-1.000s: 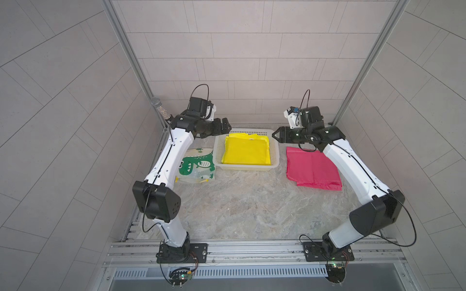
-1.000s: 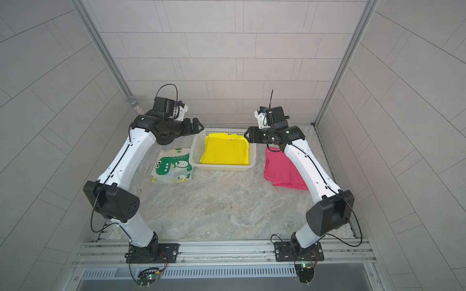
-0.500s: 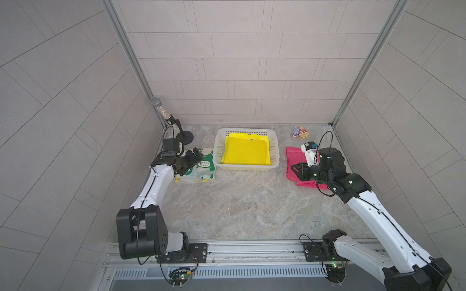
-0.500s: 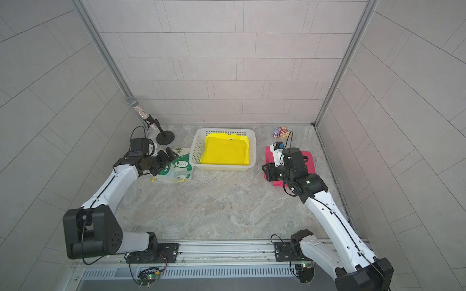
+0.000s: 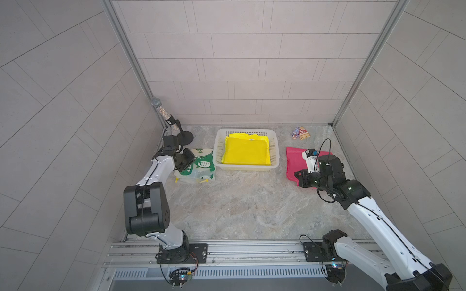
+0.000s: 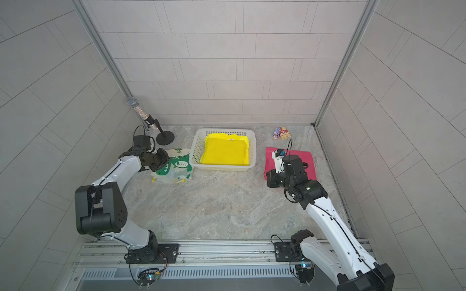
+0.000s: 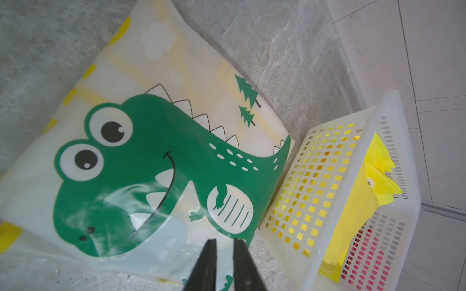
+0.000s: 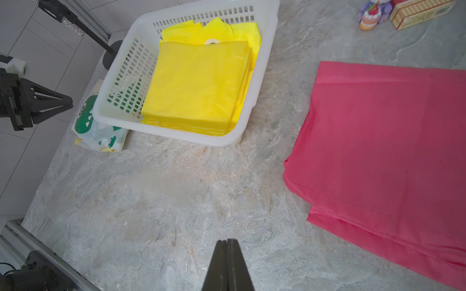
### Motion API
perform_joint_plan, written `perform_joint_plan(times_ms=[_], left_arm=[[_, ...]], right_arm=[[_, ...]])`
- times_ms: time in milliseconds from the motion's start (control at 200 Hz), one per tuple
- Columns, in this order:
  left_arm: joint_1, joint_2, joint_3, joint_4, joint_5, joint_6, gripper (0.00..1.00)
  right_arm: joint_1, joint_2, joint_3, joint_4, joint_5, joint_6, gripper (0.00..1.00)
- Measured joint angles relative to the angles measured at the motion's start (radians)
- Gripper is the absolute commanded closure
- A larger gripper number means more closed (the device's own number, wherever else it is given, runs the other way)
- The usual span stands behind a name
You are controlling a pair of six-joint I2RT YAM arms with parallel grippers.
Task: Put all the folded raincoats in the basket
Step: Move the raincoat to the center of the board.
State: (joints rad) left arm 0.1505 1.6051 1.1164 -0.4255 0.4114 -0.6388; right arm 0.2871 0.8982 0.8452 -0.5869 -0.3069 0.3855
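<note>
Rail track (image 5: 252, 249) along the near edge of the desk (image 5: 239, 209) carries the bases of both arms.

The right arm (image 5: 358, 196) reaches in from the near right corner toward the right edge. The right jaws are pressed together tip against tip, with nothing between them, as the right wrist view shows. They hang over the marbled desk just beside the near left corner of a pink folded cloth (image 8: 383, 141). That cloth lies flat near the right edge. In both top views the arm's wrist hides part of it.

The left arm (image 5: 157, 173) rises from the near left corner, folds at the elbow and stretches along the left edge. The left jaws stand close together, with only a thin slit between the tips in the left wrist view. They are over the edge of a dinosaur-print packet (image 7: 151, 156); whether they touch it I cannot tell. The packet lies flat near the left edge, just beside the left wall of the basket (image 5: 219, 151).

The basket, white with grid sides, sits toward the far edge, about midway between the left and right edges. The yellow raincoat (image 5: 245, 152) lies folded flat inside it and covers most of the bottom. A looser layer of it shows at the far end, against the far wall.

In the far left corner a microphone (image 5: 162, 113) on a stand leans toward the left wall, its round base on the desk behind the packet. Near the far right corner a small purple toy (image 5: 296, 132) and a striped box (image 5: 304, 134) lie just beside each other.
</note>
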Motion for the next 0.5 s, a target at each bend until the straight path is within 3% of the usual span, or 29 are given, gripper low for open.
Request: perform_joint_plan(times_ms=[500], left_arm=[[-0.001,0.148,0.085,-0.002,0.019,-0.014,1.00]], right_arm=[[0.000,-0.023,-0.083,0.022,-0.016,0.022,1.00]])
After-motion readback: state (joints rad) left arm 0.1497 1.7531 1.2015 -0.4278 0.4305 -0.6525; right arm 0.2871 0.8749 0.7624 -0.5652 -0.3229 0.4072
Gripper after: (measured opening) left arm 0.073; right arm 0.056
